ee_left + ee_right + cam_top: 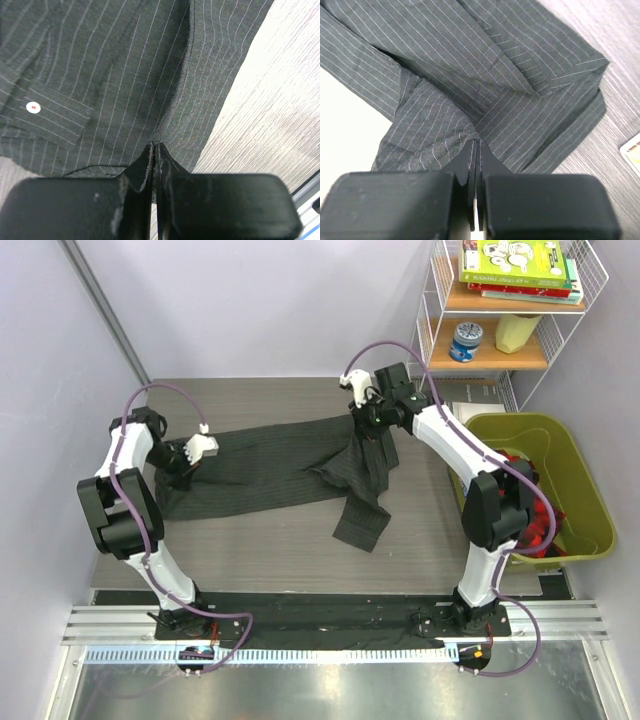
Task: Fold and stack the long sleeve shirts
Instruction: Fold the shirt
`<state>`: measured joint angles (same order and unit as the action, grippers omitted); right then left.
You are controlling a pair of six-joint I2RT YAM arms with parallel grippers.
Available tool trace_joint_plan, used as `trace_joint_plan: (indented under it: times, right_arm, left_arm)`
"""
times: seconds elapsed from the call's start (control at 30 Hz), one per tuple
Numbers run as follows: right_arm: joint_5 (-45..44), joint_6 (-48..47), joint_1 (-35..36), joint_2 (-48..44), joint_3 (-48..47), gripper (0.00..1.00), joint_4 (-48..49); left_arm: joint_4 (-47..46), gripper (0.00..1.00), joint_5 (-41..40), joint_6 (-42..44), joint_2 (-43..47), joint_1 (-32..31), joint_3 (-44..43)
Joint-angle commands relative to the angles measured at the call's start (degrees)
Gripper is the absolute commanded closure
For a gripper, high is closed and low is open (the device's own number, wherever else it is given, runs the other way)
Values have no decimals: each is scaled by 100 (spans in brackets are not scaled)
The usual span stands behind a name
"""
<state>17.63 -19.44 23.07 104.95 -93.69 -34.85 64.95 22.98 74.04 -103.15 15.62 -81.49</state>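
One dark pinstriped long sleeve shirt (pixel 280 472) lies spread across the middle of the table, one sleeve hanging toward the front (pixel 362 515). My left gripper (pixel 190 462) is shut on the shirt's left edge; the left wrist view shows the fingers (pixel 154 150) pinching a fold of the cloth (pixel 115 75), with a buttoned cuff (pixel 47 112) beside it. My right gripper (pixel 375 432) is shut on the shirt's right end and holds it lifted a little; the right wrist view shows the fingers (pixel 476 145) pinching the cloth (pixel 495 75).
An olive-green bin (pixel 545 485) with red and dark cloth inside stands at the right. A white wire shelf (pixel 510 310) with books, a tin and a cup stands at the back right. A paper sheet (pixel 480 395) lies beside the bin. Lilac walls enclose the table.
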Motion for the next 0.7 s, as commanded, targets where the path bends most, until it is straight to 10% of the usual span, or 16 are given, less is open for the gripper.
trace_joint_plan:
  times: [0.0,0.67]
  right_arm:
    - [188,-139,-110,359,-588,99,13]
    - [971,-604,13,2284,-3331,99,-918]
  left_arm:
    - [-131,100,-136,-188,-196,-15,-165]
    - [-202,100,-180,-443,-398,-24,-183]
